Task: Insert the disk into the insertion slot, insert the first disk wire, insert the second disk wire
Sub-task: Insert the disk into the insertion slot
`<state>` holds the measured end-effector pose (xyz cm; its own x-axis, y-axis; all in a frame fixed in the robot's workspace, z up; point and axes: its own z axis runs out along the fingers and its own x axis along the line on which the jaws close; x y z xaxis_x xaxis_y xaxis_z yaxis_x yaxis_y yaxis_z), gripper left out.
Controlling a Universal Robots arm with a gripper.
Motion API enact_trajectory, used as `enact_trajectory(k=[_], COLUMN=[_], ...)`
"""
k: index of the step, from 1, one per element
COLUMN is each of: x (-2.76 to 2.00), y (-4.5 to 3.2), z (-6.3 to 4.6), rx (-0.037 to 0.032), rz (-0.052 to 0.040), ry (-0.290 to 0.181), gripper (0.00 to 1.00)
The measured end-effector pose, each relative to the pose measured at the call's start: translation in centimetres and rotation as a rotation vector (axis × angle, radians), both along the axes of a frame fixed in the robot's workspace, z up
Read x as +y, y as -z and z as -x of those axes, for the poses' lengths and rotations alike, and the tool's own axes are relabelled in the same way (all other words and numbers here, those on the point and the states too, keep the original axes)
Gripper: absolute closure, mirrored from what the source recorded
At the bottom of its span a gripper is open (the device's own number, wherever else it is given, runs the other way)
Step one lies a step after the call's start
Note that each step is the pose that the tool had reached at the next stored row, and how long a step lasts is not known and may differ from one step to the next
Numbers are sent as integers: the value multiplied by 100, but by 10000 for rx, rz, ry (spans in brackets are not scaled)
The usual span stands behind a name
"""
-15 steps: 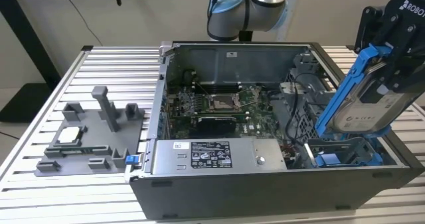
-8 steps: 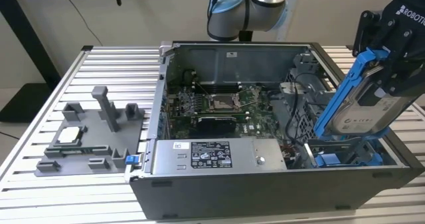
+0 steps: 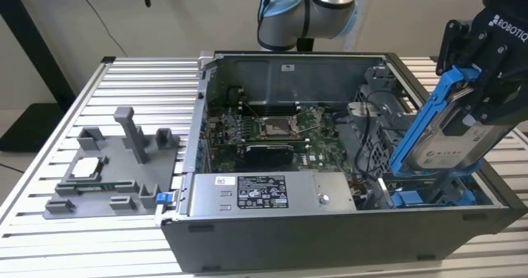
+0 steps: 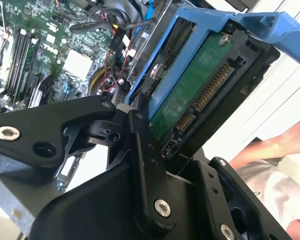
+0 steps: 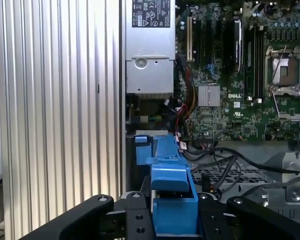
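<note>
In the exterior view a slatted aluminium table (image 3: pixel 49 247) carries everything. On it, centre to 3 o'clock, an open desktop computer case (image 3: pixel 330 247) lies on its side with its inside facing up. The robot arm (image 3: pixel 305 12) stands behind the case at 12 o'clock. At 9 o'clock from the case, a grey moulded fixture (image 3: pixel 115 167) sits on the slats with small parts set in it.

Inside the case, the green motherboard (image 3: pixel 310 126) fills the middle, and the CPU socket (image 3: pixel 273 127) is near its centre. The grey power supply box (image 3: pixel 264 194) with a black-and-white sticker lies along the case's 6 o'clock wall. Black cables (image 3: pixel 367 142) loop at 3 o'clock from the board.

The disk (image 3: pixel 449 139) is at the case's 4 o'clock corner. It is steeply tilted, with its white label facing the camera and its blue carrier frame (image 3: pixel 412 136) along the edge. The gripper (image 3: pixel 478 99) has its black fingers clamped on the disk's upper part. The disk's lower end hangs just above the insertion slot (image 3: pixel 429 197), a bay with blue rails in that same corner. Whether the two touch cannot be told, but the disk does not lie flat in the bay.

The second wrist view shows the disk's green circuit board and connector row (image 4: pixel 205 92) between the gripper fingers (image 4: pixel 140 145). A person's forearm (image 4: pixel 275 145) lies beyond them, outside the case.
</note>
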<state>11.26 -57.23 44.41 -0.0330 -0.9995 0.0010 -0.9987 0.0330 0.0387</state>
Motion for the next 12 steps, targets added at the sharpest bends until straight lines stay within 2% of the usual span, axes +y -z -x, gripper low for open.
enact_trajectory(k=[12], x=[0], y=[129], z=[-36], rx=[1], rz=[-15], ry=[3], gripper=[100])
